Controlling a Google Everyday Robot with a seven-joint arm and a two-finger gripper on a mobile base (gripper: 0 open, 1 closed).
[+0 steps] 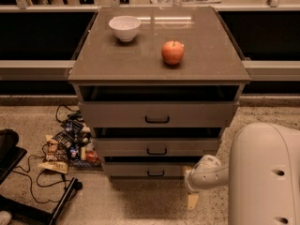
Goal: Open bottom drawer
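place: robot test lab | cues: speckled floor [140,205], loose cables [29,181], snack bags [61,146] | gripper [192,201]: low, beside cabinet [208,64]

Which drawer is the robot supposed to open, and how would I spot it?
Find the grey cabinet with an apple and a white bowl on top; its front holds three stacked drawers. The bottom drawer is the lowest, nearest the floor, with the gripper low beside its right end. Its front is shallower than that of the top drawer, and it sits under the middle drawer.

Pincer [192,201] before bottom drawer [140,170], rightward
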